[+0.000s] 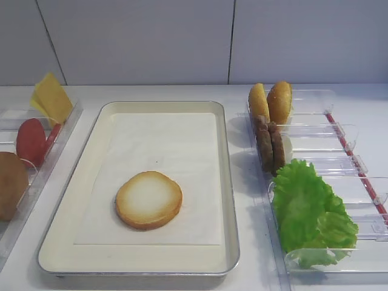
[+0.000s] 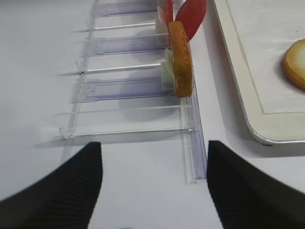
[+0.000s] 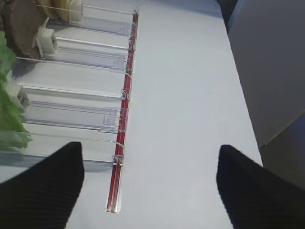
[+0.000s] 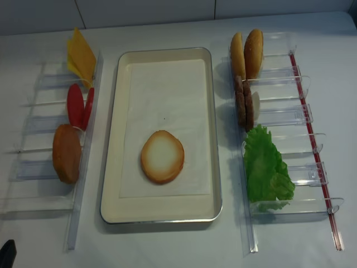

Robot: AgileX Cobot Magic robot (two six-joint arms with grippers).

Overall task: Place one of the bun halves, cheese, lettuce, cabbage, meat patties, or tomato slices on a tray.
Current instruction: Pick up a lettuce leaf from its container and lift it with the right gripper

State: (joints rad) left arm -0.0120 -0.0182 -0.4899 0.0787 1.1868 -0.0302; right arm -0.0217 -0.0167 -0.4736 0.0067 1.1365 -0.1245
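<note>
One bun half (image 1: 148, 199) lies pale face up on the paper liner of the tray (image 1: 139, 267). Two more bun halves (image 1: 271, 102), meat patties (image 1: 270, 145) and lettuce (image 1: 309, 212) stand in the right rack. Cheese (image 1: 51, 97), tomato slices (image 1: 31, 140) and another bun half (image 1: 11, 185) stand in the left rack. No cabbage is in view. My left gripper (image 2: 155, 186) hovers open and empty over bare table at the near end of the left rack. My right gripper (image 3: 150, 186) is open and empty beside the right rack's red strip (image 3: 121, 124).
Clear plastic racks (image 4: 279, 139) with thin dividers flank the tray on both sides. In the left wrist view the tray's corner (image 2: 248, 119) lies to the right of the rack rail (image 2: 193, 143). A grey wall panel (image 3: 271, 67) borders the table on the right.
</note>
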